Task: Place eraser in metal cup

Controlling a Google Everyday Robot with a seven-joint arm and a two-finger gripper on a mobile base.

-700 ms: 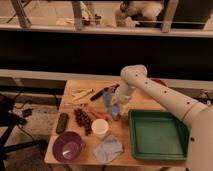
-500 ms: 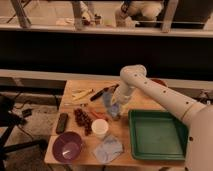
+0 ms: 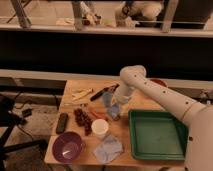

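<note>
Gripper [image 3: 115, 107] low over table [image 3: 131, 105] centre, at bluish-grey metal cup [image 3: 108, 99]. Arm [image 3: 150, 92] reaches in from right and bends down steeply, likely to bring eraser straight above cup mouth. Cup sits mid-table, between black marker-like tool [image 3: 102, 92] and white paper cup [image 3: 100, 128], with green tray [image 3: 157, 135] to one side.

Eraser not made out, perhaps held, perhaps hidden by wrist. Whether gripper is clamped or spread: cannot tell. Cup rim merges with gripper. Red bowl [image 3: 160, 82] mostly behind arm.
</note>
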